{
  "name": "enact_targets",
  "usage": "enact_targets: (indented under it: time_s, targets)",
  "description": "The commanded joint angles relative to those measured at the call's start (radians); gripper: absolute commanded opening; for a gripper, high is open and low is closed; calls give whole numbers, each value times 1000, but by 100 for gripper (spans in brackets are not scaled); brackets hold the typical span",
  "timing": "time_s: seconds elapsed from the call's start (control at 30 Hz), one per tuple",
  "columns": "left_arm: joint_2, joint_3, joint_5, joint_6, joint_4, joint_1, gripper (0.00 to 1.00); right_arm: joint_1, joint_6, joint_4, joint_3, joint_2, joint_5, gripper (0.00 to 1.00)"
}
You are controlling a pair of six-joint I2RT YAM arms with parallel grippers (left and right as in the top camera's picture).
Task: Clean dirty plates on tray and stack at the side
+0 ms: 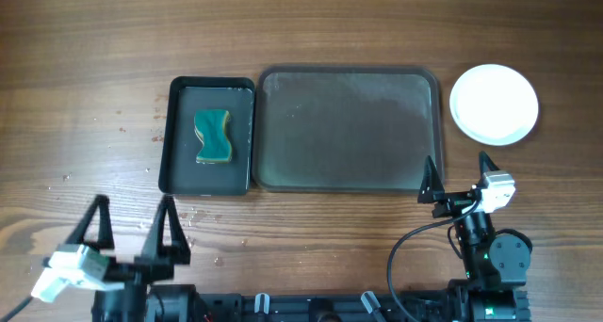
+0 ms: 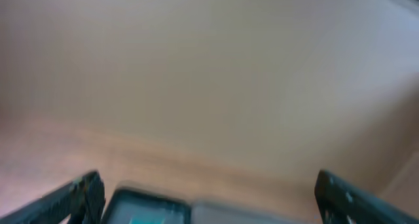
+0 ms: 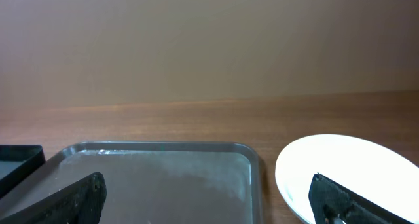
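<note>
At the far right of the wooden table (image 1: 75,96), just beside the right rim of the grey tray (image 1: 347,71) and apart from it, the plates (image 1: 495,104) show as a single white round disc; how many lie stacked there cannot be told from above. Nothing rests on the grey tray. To its left, touching or nearly so, sits a smaller black tray (image 1: 177,134) holding a green and yellow sponge (image 1: 213,136). The right gripper (image 1: 457,171) hovers at the grey tray's near right corner, jaws spread wide and holding nothing. The left gripper (image 1: 133,209) hangs near the table's near left edge, its jaws likewise wide apart and bare; its wrist view is blurred.
</note>
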Motion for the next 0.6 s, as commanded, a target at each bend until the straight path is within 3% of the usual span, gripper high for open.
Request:
enact_targets:
  time_s: [0.0, 0.3, 0.43, 0.57]
  targets:
    - [-10, -162, -9, -8, 212, 2, 100, 7, 12, 5, -1, -10, 15, 100]
    - [-10, -598, -1, -8, 854, 2, 100, 7, 12, 6, -1, -10, 15, 100]
    - [-10, -695, 8, -9, 942, 2, 100, 7, 13, 5, -1, -10, 15, 100]
    - [-10, -721, 10, -8, 875, -2, 100, 7, 13, 6, -1, -10, 15, 100]
